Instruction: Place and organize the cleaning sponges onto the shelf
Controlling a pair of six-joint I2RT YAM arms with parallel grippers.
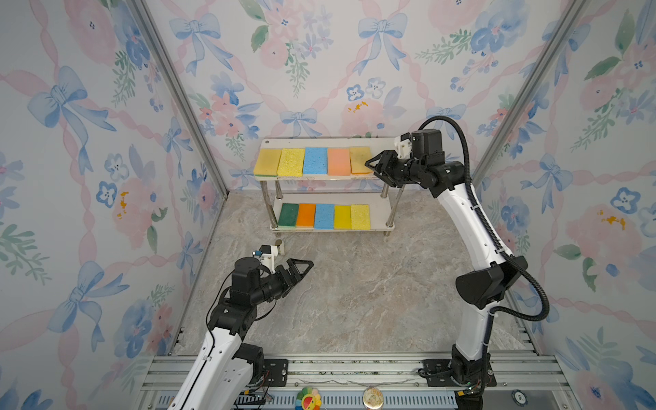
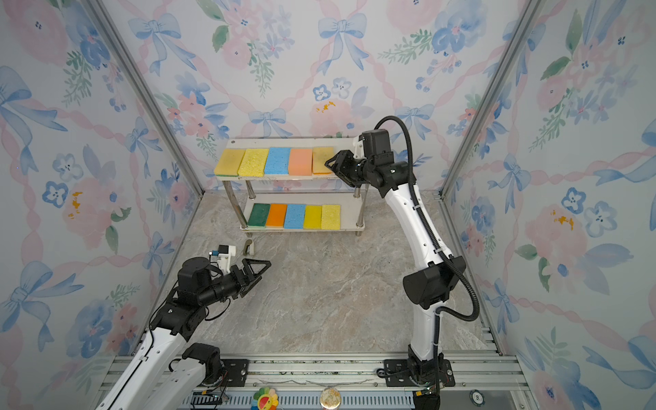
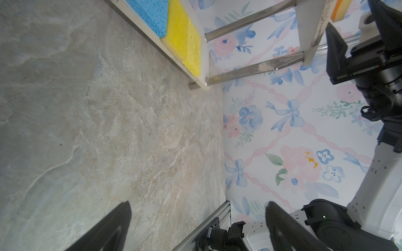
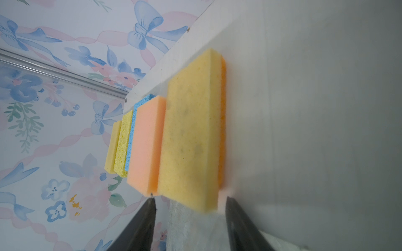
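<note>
just beyond right gripper (image 4: 190, 201), yellow sponge (image 4: 189, 134)

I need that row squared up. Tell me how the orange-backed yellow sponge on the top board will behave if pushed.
The orange-backed yellow sponge looks porous and thick, so it would probably squash before sliding. Lying flat on the shelf, it should not tip or roll. The peach sponge sits close beside it, so a sideways push could shift both.

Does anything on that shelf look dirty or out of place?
The rightmost yellow sponge on the top board of the shelf shows greyish smudges, so it looks used. Otherwise everything sits tidy.
</note>
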